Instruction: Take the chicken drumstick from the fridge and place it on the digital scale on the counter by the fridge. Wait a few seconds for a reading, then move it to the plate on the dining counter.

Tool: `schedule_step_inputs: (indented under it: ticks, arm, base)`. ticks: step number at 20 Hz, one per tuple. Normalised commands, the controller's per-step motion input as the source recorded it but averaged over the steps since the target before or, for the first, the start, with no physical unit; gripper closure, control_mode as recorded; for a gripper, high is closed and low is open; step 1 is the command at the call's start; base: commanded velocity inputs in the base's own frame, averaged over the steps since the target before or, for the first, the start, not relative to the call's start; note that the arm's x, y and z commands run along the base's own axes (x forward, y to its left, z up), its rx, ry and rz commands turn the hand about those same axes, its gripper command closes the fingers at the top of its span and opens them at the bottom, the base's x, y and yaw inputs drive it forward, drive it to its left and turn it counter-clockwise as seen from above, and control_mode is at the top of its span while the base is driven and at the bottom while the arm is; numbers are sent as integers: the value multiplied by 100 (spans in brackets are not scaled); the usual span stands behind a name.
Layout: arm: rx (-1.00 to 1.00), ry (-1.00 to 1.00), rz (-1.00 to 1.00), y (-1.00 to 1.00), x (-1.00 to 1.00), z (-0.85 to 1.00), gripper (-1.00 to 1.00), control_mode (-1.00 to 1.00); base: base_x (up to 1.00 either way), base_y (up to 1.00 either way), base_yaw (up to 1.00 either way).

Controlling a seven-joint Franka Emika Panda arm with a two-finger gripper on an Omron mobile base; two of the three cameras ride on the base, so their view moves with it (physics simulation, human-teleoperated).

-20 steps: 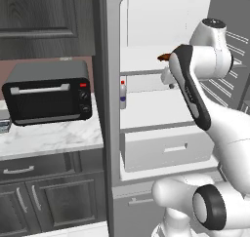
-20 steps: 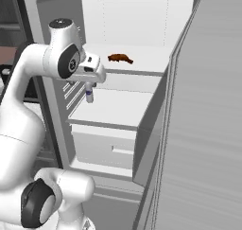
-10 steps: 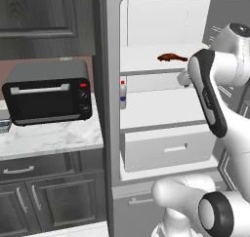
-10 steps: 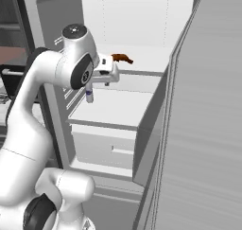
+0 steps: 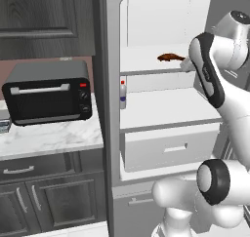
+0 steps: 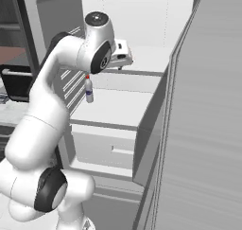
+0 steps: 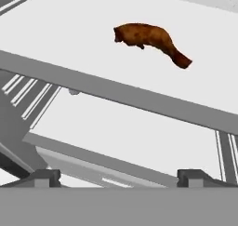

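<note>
While the white arm reaches into the open grey fridge (image 5: 161, 148) with white interior, the jaws (image 7: 118, 176) stand spread wide and hold nothing; in the hand view their two dark tips sit low, short of the front edge of the upper white shelf (image 7: 139, 97). In the left base view, the marble-topped table (image 5: 53, 136) beside the fridge carries a black toaster oven (image 5: 49, 92), and a small white bottle with a red cap (image 5: 122, 93) stands at the left edge of the middle shelf.

Farther in, the small glossy reddish-brown chicken drumstick (image 7: 148, 38) lies on its side on the upper shelf, well apart from the jaws and clear of other items. In the left base view the drumstick (image 5: 169, 57) lies just beyond the hand.

Handling, as a judgement: the piece looks light and fairly firm, but its glossy skin may be slippery and its tapered shape may roll or squirt out under pressure. The thick, rounded meaty end offers the broader bearing surface; take hold across that end, not the narrow bone tip. The approach calls for travel over the shelf edge before closing.
</note>
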Motion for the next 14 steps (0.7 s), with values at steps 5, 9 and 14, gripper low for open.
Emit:
schedule_step_inputs:
  ticks: [5,9,14]
  arm:
    - [-2,0,18,-4,85,13,-100,-100]
    - [-7,1,18,-4,71,0,-100,-100]
    - [-5,4,16,-11,34,-10,-100,-100]
  base:
    - [0,0,0]
    - [0,0,0]
    - [0,0,0]
